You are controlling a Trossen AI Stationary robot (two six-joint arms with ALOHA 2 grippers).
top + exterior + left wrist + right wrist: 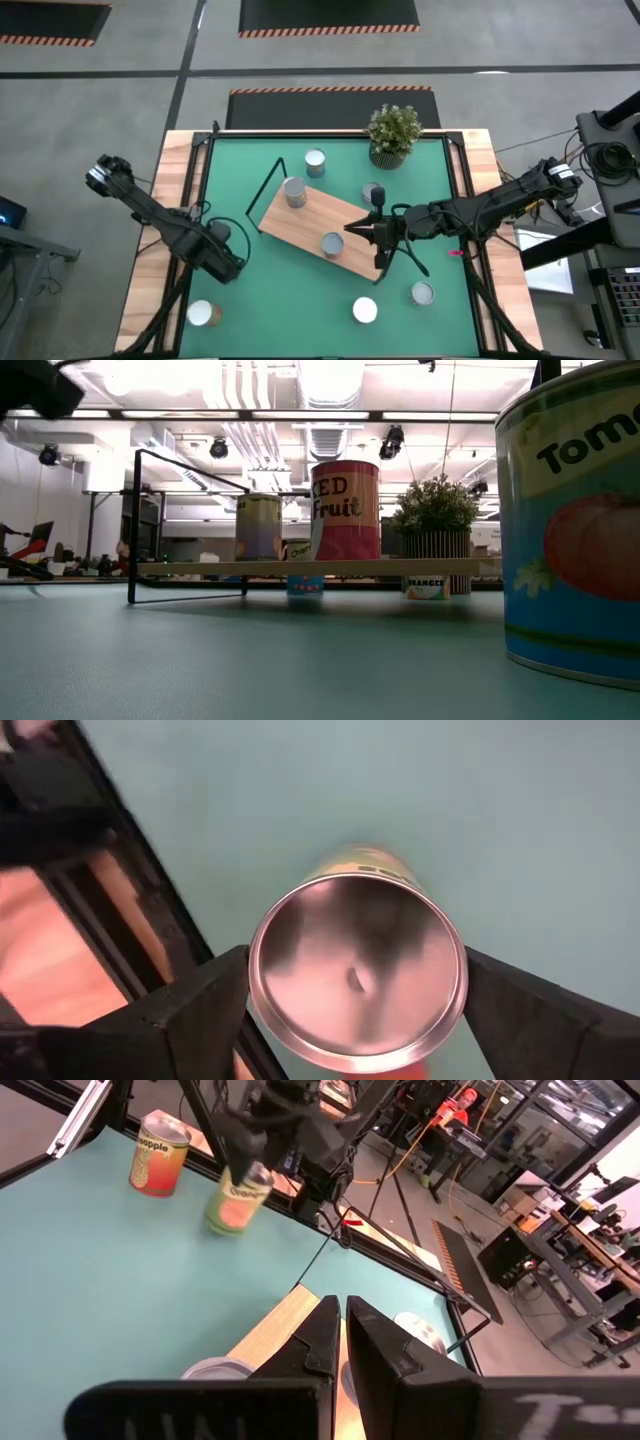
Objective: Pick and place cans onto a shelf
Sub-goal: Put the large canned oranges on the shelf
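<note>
Cans sit scattered over a green table mat (300, 290), seen from above, around a light-wood shelf (300, 215) lying at an angle near the middle. Two cans stand on the shelf: one near its upper-left end (294, 192) and one toward its lower-right (332, 244). Others rest on the mat: one just above the shelf (315, 162), one at the lower left corner (204, 314), and two along the lower right edge (365, 310) (422, 293). A potted plant (393, 132) stands at the far edge.

The left gripper (355, 1010) hangs at the mat's left side with its fingers (195, 1010) spread wide on either side of a silver-topped can (357, 970) (the right wrist view shows this can raised off the mat). The right gripper (340, 1335), fingers pressed together and holding nothing, hovers over the shelf's right end.
</note>
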